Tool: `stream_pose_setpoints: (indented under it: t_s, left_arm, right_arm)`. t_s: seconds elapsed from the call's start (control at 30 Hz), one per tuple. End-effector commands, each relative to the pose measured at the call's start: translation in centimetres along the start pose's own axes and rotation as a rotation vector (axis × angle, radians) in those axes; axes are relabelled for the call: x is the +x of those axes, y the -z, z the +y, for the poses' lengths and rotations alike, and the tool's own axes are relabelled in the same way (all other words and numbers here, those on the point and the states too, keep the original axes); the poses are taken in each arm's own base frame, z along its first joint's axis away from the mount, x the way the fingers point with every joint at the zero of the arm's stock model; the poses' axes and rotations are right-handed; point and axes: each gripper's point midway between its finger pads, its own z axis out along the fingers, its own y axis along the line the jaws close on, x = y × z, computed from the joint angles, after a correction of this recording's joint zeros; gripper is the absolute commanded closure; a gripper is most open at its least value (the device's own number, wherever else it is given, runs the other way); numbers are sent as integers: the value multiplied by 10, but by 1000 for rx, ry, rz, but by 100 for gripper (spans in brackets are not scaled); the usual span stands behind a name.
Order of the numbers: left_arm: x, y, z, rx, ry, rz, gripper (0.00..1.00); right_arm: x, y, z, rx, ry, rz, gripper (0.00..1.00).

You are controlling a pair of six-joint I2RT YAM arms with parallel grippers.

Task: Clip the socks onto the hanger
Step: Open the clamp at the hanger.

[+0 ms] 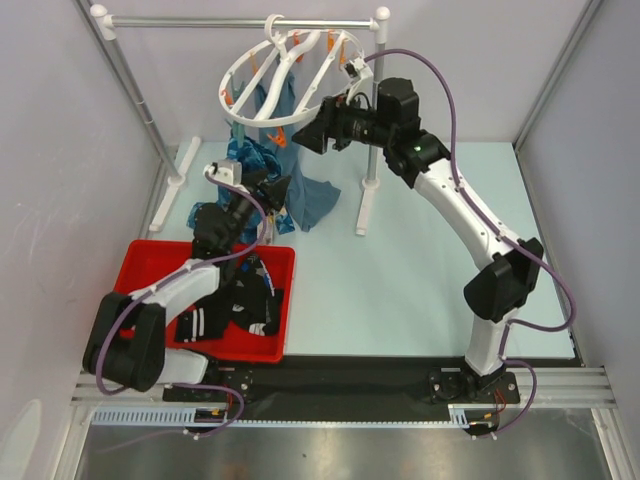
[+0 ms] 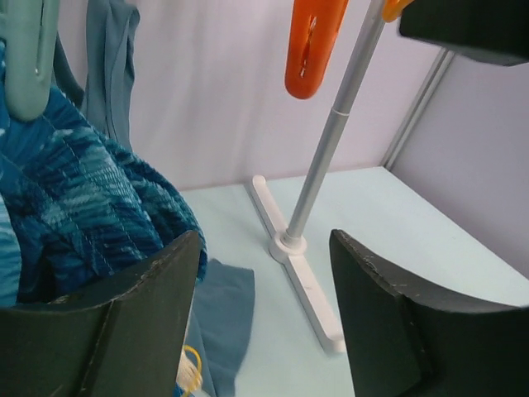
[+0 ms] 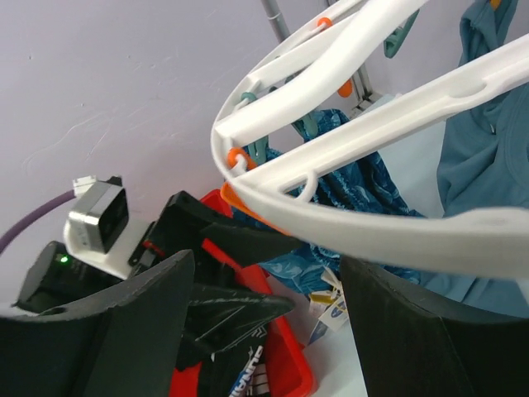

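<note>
Several black socks (image 1: 240,312) with white markings lie in a red bin (image 1: 140,256); the right wrist view shows them low down (image 3: 248,374). The white hanger (image 1: 243,76) hangs tilted from the rail, and its rim (image 3: 372,233) crosses the right wrist view. My right gripper (image 1: 305,138) (image 3: 266,273) is open just below the ring's right rim and holds nothing. An orange clip (image 2: 310,45) hangs above my left gripper (image 1: 278,190) (image 2: 264,248). That gripper is open and empty, raised beside the blue cloth under the ring.
A blue patterned cloth (image 1: 250,160) (image 2: 83,207) and a plain teal cloth (image 1: 312,200) hang from the ring down to the table. The grey rail stand (image 1: 240,21) spans the back, its pole and white foot (image 2: 307,273) ahead of the left gripper.
</note>
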Motion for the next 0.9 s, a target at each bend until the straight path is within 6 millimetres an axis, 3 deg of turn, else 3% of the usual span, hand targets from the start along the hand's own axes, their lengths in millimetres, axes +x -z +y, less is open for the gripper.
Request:
stream_pose_setpoints:
  t_s: [0.0, 0.4, 0.67, 0.87]
  left_arm:
    - [-65, -4, -24, 118, -152, -299, 31]
    - [-61, -35, -27, 190, -225, -350, 35]
    - [-66, -47, -28, 206, -210, -377, 45]
    - [-71, -52, -34, 237, -196, -390, 50]
  right_arm:
    - [-33, 30, 33, -20, 91, -72, 23]
    - [-36, 42, 46, -32, 117, -85, 24]
    - [-25, 25, 56, -50, 131, -65, 25]
    - [-13, 8, 48, -37, 110, -26, 27]
